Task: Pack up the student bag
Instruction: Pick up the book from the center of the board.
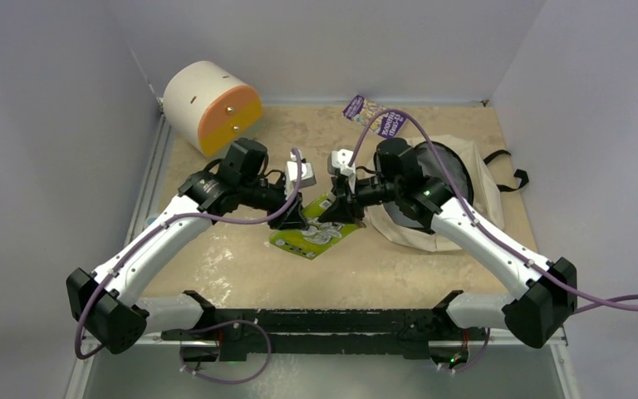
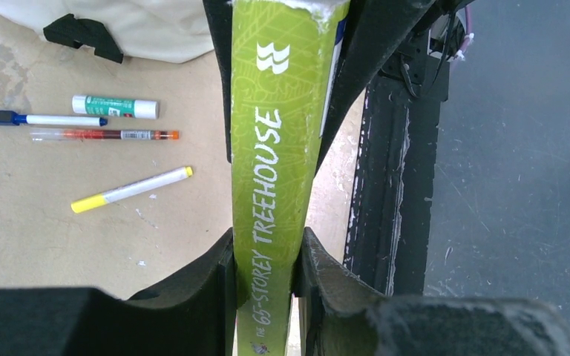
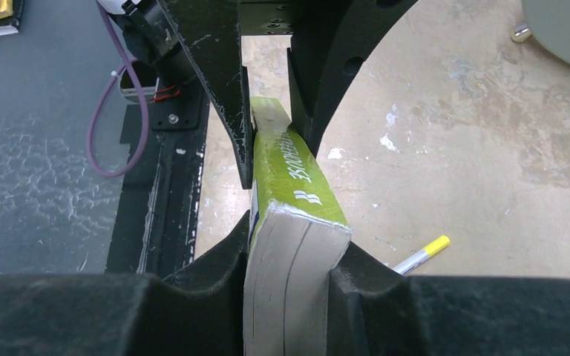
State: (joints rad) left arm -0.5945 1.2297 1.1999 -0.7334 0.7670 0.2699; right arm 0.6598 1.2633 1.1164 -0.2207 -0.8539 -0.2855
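Book [image 2: 276,133] gripped at both ends by my left hand [image 2: 266,259] and right hand [image 3: 291,252]; bag [image 1: 483,179] lay to my right.

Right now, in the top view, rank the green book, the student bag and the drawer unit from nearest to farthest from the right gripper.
1. green book: held in the right gripper, mid-table.
2. student bag: just to the right, partly under the right arm.
3. drawer unit: far left corner, beyond the left arm.
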